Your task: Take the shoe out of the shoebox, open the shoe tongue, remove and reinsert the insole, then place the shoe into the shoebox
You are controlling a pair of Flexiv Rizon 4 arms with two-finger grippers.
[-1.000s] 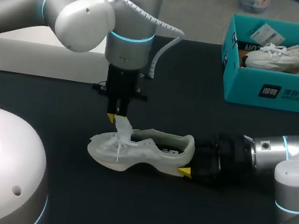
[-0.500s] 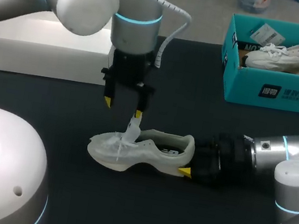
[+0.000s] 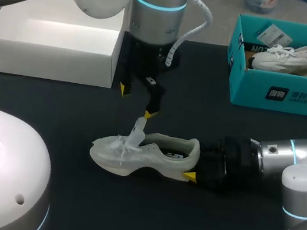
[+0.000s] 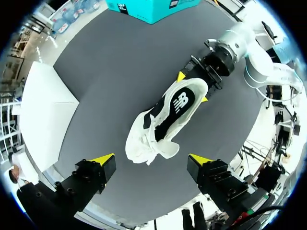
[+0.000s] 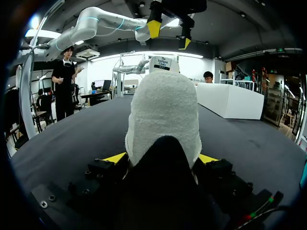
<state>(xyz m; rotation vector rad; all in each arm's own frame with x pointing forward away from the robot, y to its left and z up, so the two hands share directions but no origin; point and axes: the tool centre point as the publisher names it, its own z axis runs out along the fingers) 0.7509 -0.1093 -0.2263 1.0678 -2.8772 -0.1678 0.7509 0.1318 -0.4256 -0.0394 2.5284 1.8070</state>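
White box (image 3: pixel 50 62): stands at the table's far left, well apart from the work and no part of this step.
Left gripper (image 3: pixel 136 101): a second ago it is pinched on the tongue, low over the laces; now it hangs above and just behind the shoe, fingers spread wide and holding nothing.
Tongue (image 3: pixel 137 129): let go, yet it stands up out of the throat instead of falling flat.
Shoe (image 3: pixel 153 153): lies on its sole in the middle of the table, toe toward the left, in the same place as before.
Right gripper (image 3: pixel 194 162): clamped on the heel from both sides and unmoved, steadying the shoe.
Shoebox (image 3: pixel 252 87): teal, at the far right, with a second shoe (image 3: pixel 296 56) lying in it.
Meaning for the task: the tongue-opening step looks done; the insole is probably next, and the left arm's open fingers suit a reach back in.
Left wrist view only: looks straight down the throat, so the dark insole (image 4: pixel 175 108) shows seated inside; it also shows both yellow tips of the other arm flanking the heel, where the head view shows one.
Right wrist view only: the heel fills the gap between its own fingers, both tips pressed to its sides; the shoe's inside is hidden here.
Head view: takes in both boxes.
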